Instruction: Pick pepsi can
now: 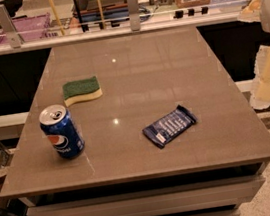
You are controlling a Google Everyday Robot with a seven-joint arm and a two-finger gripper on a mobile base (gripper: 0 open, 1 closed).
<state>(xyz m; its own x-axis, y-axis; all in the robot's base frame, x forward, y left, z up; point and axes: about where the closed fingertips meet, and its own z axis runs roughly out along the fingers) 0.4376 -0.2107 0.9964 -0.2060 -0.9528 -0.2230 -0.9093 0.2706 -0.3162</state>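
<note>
Spanning the view: grey surface [169,69]. End effector [267,77] hangs beyond its right edge; grip state, open. Pepsi can [61,131] stands upright near the front-left corner, well apart, leftward of it, past a blue wrapper [169,125].

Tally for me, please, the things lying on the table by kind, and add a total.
Drink cans: 1 (the pepsi can)
Sponges: 1 (green-and-yellow sponge)
Snack wrappers: 1 (dark-blue wrapper)
Total: 3
The gripper hangs beyond the right edge of the table, touching none of them.
</note>
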